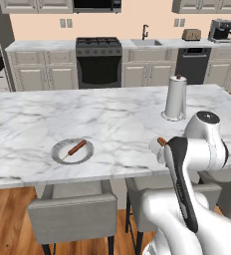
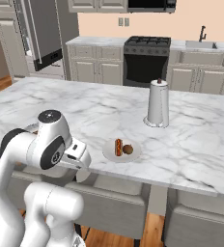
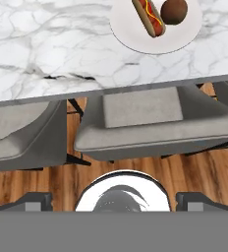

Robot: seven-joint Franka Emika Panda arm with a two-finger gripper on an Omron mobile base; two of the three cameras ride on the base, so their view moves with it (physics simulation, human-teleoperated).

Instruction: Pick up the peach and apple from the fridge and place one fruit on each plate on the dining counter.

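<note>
The apple [image 2: 128, 149] is lying on the plate [image 2: 110, 153] near the counter's [image 2: 85, 111] front edge, just beside a hot dog [image 2: 118, 147] that shares the dish. In the hand view the dark round fruit [image 3: 174, 11] is resting right of the hot dog [image 3: 148, 17], the two touching or nearly so, both well inside the rim of the plate [image 3: 135, 39]. That placement reads as one fruit delivered: it is sitting settled and free.

The gripper [image 3: 114, 201] is hanging off the counter, below its front edge and above the stools [image 3: 140, 123], its jaws spread wide and carrying nothing. Its finger tips [image 3: 35, 201] are showing at the bottom of the hand view with only floor and what looks like my own white base between them, so the hand looks clear of the plate, likely pulled away to avoid knocking the fruit.

The second plate [image 1: 60, 155] is sitting further along the front edge, left in the left base view, holding an elongated orange-red item [image 1: 77, 148] and no round fruit. I judge that this one is waiting for the peach, which I cannot find here. A paper-towel roll [image 2: 158, 103] is standing toward the middle of the counter, well apart from both plates. The fridge [image 2: 41, 34] is standing beyond the counter's far left corner in the right base view.
</note>
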